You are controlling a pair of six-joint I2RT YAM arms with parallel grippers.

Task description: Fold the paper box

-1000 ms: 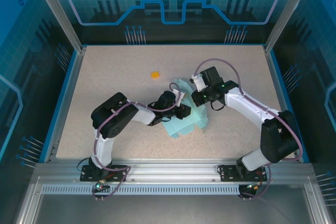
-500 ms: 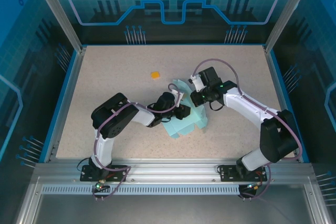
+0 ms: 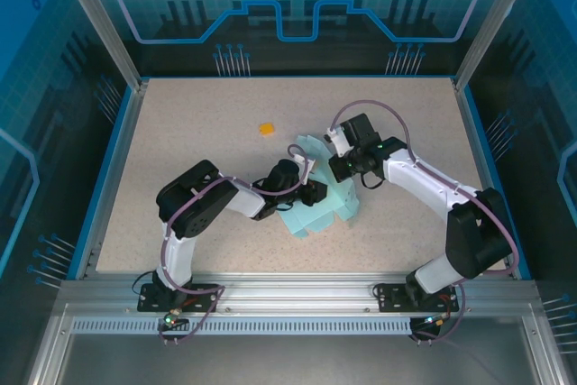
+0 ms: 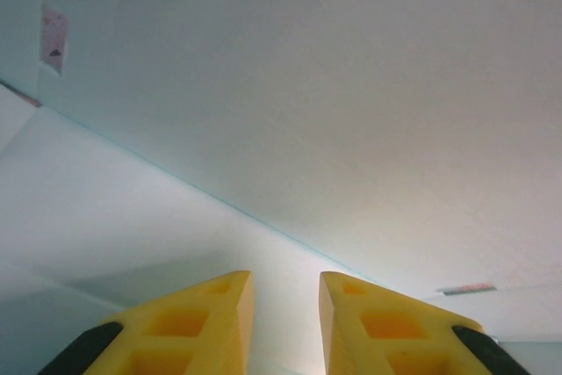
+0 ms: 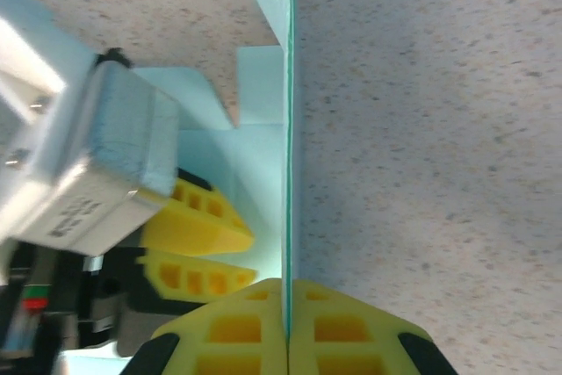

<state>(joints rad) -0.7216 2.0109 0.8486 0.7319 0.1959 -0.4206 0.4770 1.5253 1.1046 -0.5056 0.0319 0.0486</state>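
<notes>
On table (image 3: 198,123) | paper box (image 3: 317,214) unmoved | right claw (image 5: 287,287) still pinching

Bright, even overhead light renders the top view sharp, with soft shadows on the table (image 3: 180,132). The left wrist view is pale, low-contrast and shaded at 7 o'clock. The right wrist view glares white at 9 o'clock.

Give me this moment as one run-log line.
paper box: mid-table, one panel raised | right end effector: shut on that panel's edge | left end effector: slightly open, facing card, nothing between
</notes>
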